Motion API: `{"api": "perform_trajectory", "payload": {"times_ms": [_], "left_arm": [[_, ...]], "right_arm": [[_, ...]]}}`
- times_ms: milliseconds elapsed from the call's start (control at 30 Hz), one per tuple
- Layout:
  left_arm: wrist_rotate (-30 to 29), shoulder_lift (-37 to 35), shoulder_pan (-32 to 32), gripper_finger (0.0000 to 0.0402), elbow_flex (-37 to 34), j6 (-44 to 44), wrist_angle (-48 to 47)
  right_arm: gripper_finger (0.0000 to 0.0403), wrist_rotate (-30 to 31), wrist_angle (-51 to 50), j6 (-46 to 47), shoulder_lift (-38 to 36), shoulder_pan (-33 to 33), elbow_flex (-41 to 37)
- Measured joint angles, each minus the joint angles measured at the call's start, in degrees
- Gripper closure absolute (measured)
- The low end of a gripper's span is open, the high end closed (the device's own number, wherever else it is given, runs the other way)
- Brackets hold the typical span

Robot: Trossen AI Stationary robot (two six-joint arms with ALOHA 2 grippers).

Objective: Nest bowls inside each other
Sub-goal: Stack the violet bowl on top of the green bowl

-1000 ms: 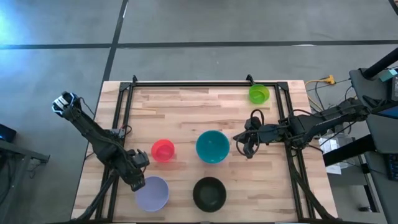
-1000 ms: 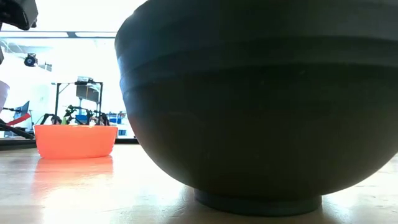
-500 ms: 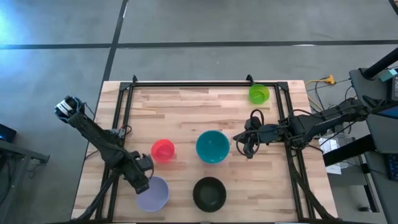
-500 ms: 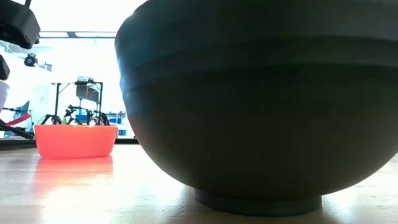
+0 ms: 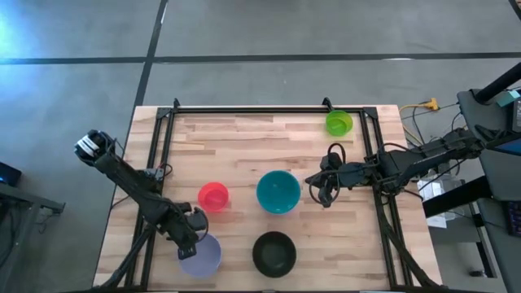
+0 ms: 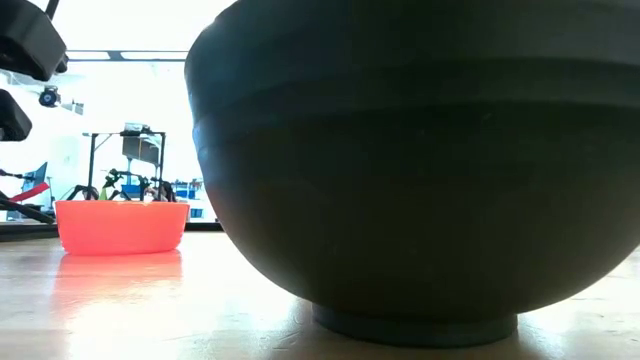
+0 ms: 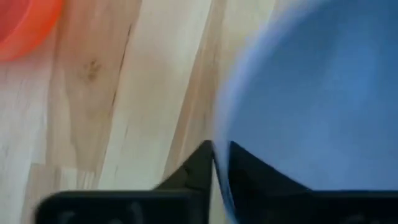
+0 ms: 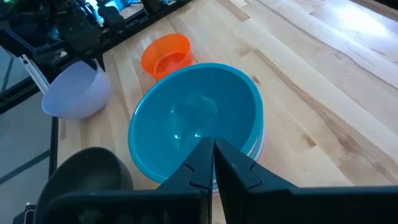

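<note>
While the left gripper [image 5: 190, 242] pinches the rim of the lavender bowl [image 5: 202, 255] at the lower left of the desk [image 5: 244, 155], the right gripper [image 5: 321, 189] waits pressed together – just right of the teal bowl [image 5: 278, 192], mid-frame.

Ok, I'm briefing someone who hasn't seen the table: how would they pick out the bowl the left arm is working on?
Start at the wooden table and go to its near left corner, beside the round black plastic bowl. There the left hand pinches the rim of the round lavender plastic bowl, which sits tilted. It is the only pale purple bowl, and the only one gripped.
</note>
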Motion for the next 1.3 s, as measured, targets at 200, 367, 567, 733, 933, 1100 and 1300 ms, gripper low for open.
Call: {"api": "perform_trajectory", "payload": {"times_ms": [200, 367, 567, 733, 933, 1100, 1300], "left_arm": [[0.4, -1.5, 0.1, 0.0390, 0.0, 0.0, -0.1], [0.6, -4.5, 1.0, 0.0399, 0.4, -0.2, -0.7], [0.3, -9.4, 4.5, 0.0400, 0.4, -0.2, -0.7], [-5.5, -13.8, 9.6, 0.0401, 2.5, 3.3, 0.2], [-7.6, -17.6, 20.9, 0.0401, 3.8, 14.7, 18.5], [-6.8, -15.2, 32.6, 0.0401, 4.8, 16.2, 25.8], [8.4, -5.0, 43.7, 0.0401, 15.2, 16.5, 25.1]], "right_arm": [[0.0394, 0.0, 0.0, 0.0, 0.0, 0.0, 0.0], [0.0394, 0.0, 0.0, 0.0, 0.0, 0.0, 0.0], [0.0394, 0.0, 0.0, -0.9, 0.0, 0.0, 0.0], [0.0394, 5.4, 3.8, -1.7, -0.9, 0.2, 0.0], [0.0394, 9.2, 10.7, -9.2, -4.8, 0.4, -0.2], [0.0394, 9.2, 10.6, -11.0, -9.3, 0.6, -2.1], [0.0394, 9.1, 10.4, -7.3, -15.6, 2.6, -6.7]]}}
